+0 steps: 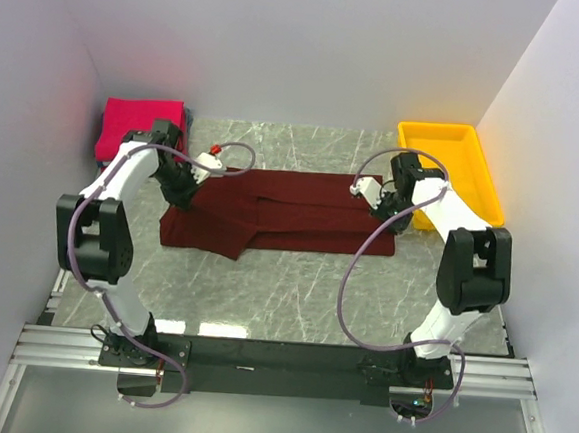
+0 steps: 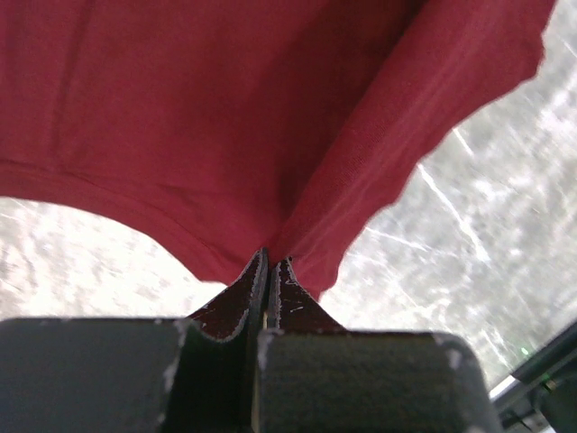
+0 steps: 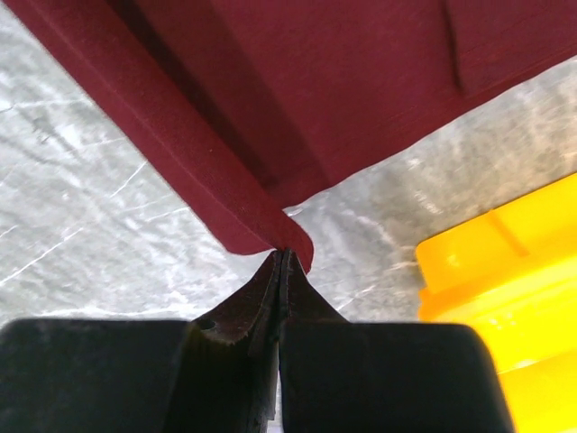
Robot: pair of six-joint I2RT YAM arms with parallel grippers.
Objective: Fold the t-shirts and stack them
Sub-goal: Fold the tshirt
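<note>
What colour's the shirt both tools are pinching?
The shirt is dark maroon, plain, no print visible. It shows best in the top external view.

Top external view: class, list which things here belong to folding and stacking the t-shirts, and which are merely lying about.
Belongs to the job:
- maroon t-shirt, spread mid-table
- pinkish-red t-shirt, folded at the far left corner
- left tool and right tool, each shut on the maroon t-shirt's edge

Lying about:
- yellow tray, far right
</note>
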